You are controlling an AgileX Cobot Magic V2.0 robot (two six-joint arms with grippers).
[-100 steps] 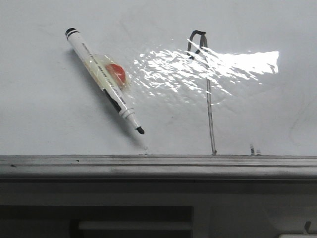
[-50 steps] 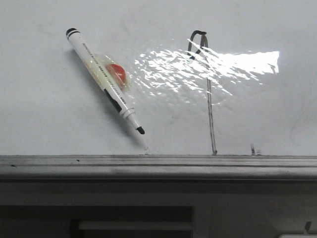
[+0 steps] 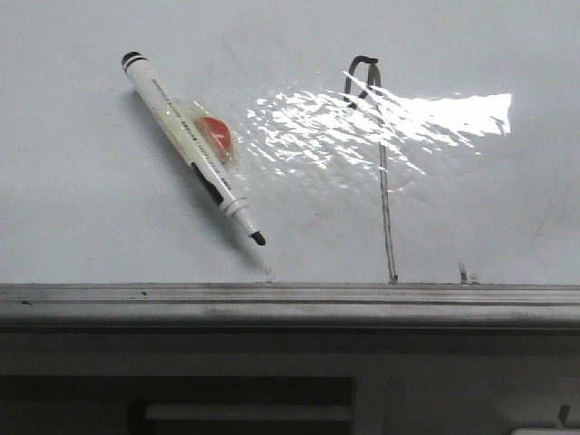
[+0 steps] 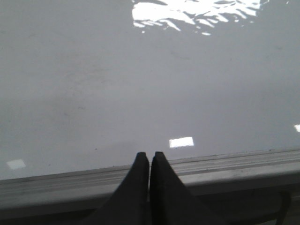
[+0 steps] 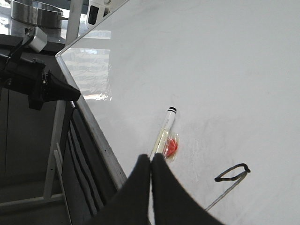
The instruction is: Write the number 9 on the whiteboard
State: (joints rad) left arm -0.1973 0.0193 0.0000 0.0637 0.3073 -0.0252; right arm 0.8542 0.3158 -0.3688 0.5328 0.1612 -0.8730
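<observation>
The number 9 (image 3: 382, 172) is drawn in thin black line on the whiteboard (image 3: 91, 199), a small hooked loop at the top and a long tail down to the frame. It also shows in the right wrist view (image 5: 232, 174). A white marker (image 3: 190, 148) with a red piece taped to it lies on the board left of the 9, tip uncapped toward the frame; it also shows in the right wrist view (image 5: 165, 130). My left gripper (image 4: 149, 155) is shut and empty over the board's near frame. My right gripper (image 5: 151, 157) is shut and empty, above the marker's lower end.
The whiteboard's grey metal frame edge (image 3: 290, 299) runs along the near side, with dark shelving below. Bright glare on wrinkled film (image 3: 381, 118) crosses the 9. The left arm (image 5: 42, 86) shows past the board's edge in the right wrist view.
</observation>
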